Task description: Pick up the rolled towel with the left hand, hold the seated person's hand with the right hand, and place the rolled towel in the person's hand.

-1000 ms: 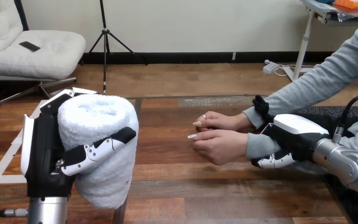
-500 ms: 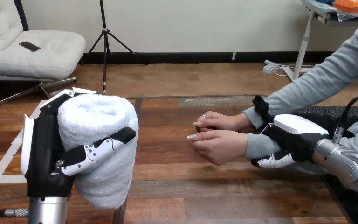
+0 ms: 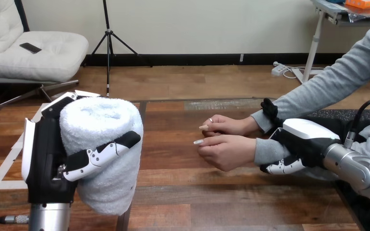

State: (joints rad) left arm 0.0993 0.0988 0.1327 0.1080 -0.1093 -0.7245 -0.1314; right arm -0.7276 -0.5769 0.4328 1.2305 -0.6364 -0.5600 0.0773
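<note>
My left hand (image 3: pixel 48 154) is raised above the table at the lower left, its thumb and fingers curled round the white rolled towel (image 3: pixel 105 144), which stands upright in it. At the right the person's two hands are stretched over the table: the nearer hand (image 3: pixel 226 150) curled, the farther hand (image 3: pixel 226 125) behind it. My right hand (image 3: pixel 301 142) sits at the grey sleeve of the nearer forearm (image 3: pixel 270 150), with its fingers (image 3: pixel 282 166) curled under that forearm. A wide gap of table lies between the towel and the person's hands.
The wooden table (image 3: pixel 183 192) stretches across the view. Lines of pale tape (image 3: pixel 2 168) run along its left part. A dark mat (image 3: pixel 332 114) lies at the right edge under the person's arms.
</note>
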